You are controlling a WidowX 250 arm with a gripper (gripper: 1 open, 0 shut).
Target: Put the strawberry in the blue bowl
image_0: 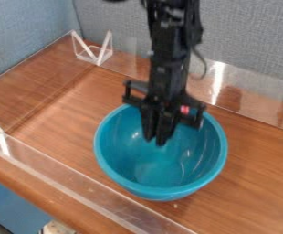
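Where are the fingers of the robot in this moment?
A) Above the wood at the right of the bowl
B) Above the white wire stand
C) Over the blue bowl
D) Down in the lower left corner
C: the dark fingers show in front of the blue bowl's opening, apart from the white stand.

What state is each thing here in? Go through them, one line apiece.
Blue bowl: upright, mouth up, resting on the counter; part of its inside is hidden.
Gripper: pointing down over the bowl, blurred; open or shut can't be told.
Strawberry: not visible, so its state can't be told.
White frame: standing near the back left.
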